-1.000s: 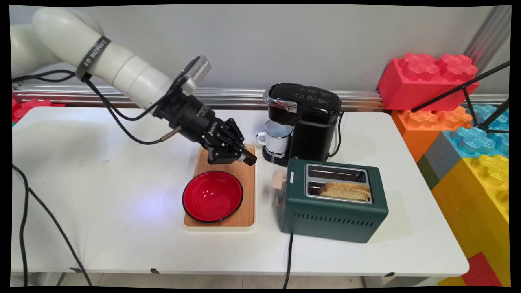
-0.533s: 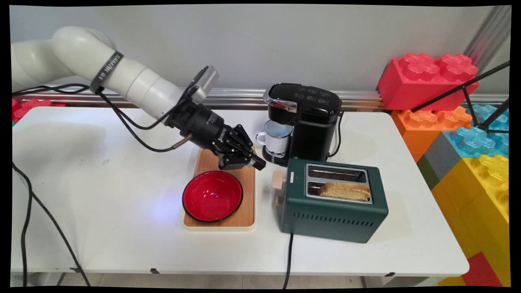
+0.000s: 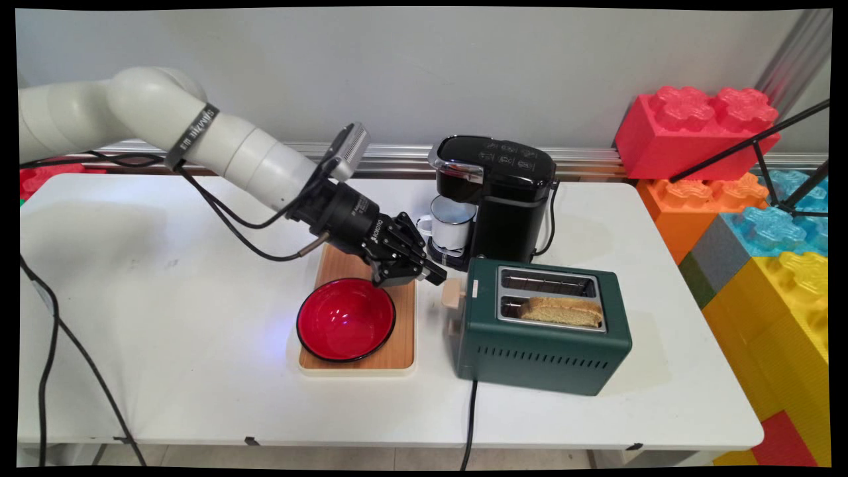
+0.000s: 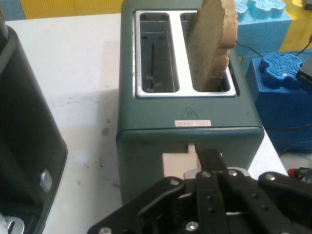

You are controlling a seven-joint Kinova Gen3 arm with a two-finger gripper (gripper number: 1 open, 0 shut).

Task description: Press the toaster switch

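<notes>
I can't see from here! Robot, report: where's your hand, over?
Gripper shut, empty, at the toaster's lever. Bread slice in toaster. Red bowl just to the left.

White table (image 3: 165, 298) with a green toaster (image 3: 543, 331) on the right — one slice of bread (image 3: 562, 310) sticking up from its near slot, beige lever (image 3: 452, 293) on its left end. Behind it sits a black coffee machine (image 3: 493, 192) with a white mug (image 3: 452, 225) under the spout. Left of the toaster, a red bowl (image 3: 346, 319) on a wooden board (image 3: 397, 331) — big toy bricks (image 3: 695, 126) stacked off to the right.
</notes>
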